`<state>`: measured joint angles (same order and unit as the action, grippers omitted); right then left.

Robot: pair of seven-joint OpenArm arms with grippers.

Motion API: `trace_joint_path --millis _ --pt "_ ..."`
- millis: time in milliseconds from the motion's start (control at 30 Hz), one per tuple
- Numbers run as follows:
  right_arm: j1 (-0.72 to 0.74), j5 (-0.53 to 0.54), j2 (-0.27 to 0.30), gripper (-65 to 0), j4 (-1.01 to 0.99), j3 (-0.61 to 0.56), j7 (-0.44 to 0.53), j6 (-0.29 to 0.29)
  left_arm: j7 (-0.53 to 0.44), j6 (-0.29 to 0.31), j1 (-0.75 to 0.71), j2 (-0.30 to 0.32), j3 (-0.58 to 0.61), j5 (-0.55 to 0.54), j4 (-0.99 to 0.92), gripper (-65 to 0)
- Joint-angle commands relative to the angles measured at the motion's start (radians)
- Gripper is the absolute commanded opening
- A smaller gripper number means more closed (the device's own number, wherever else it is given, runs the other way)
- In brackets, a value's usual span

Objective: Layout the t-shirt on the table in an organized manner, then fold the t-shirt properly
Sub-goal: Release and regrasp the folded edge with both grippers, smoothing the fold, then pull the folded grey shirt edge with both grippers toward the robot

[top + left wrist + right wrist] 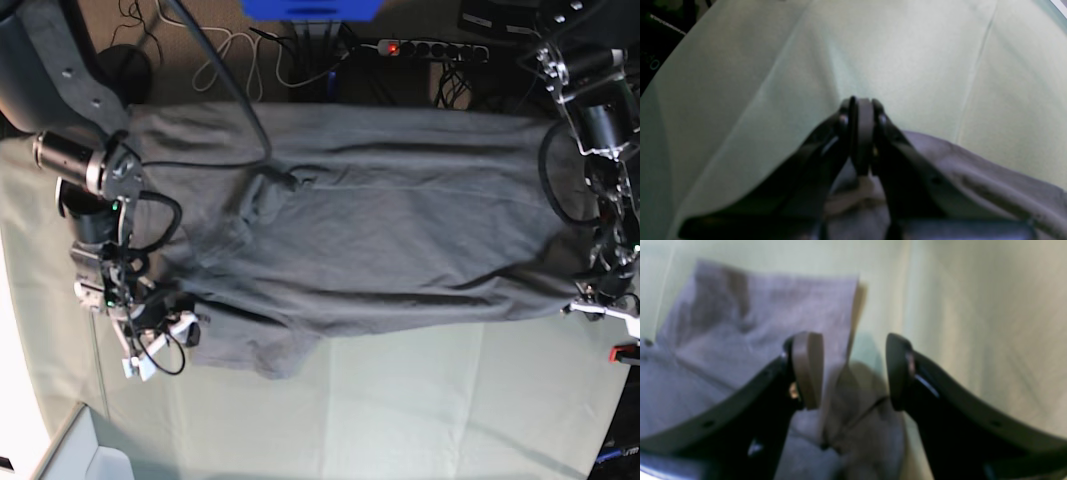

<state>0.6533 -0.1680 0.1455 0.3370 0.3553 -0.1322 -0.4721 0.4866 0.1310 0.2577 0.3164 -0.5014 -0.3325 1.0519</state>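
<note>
Shirt (380,240) is spread across the table (420,420), reaching its far edge. Left gripper (862,140) pinches the hem, jaws clamped; right gripper (853,371) hangs over the sleeve, jaws wide, empty. Keep your left taut, smooth that bunched sleeve flat first.
</note>
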Motion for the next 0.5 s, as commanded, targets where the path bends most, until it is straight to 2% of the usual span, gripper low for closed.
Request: trace_joint_path --millis 0,467 --pt "0.027 0.014 0.006 -34.3 0.004 0.001 0.03 0.003 -0.027 0.003 0.019 0.019 -0.003 -0.003 0.02 -64.9" --pt "0.006 0.015 -0.051 -34.4 -0.008 -0.005 0.024 0.003 -0.032 0.003 0.007 0.019 -0.003 -0.003 0.018 -64.9"
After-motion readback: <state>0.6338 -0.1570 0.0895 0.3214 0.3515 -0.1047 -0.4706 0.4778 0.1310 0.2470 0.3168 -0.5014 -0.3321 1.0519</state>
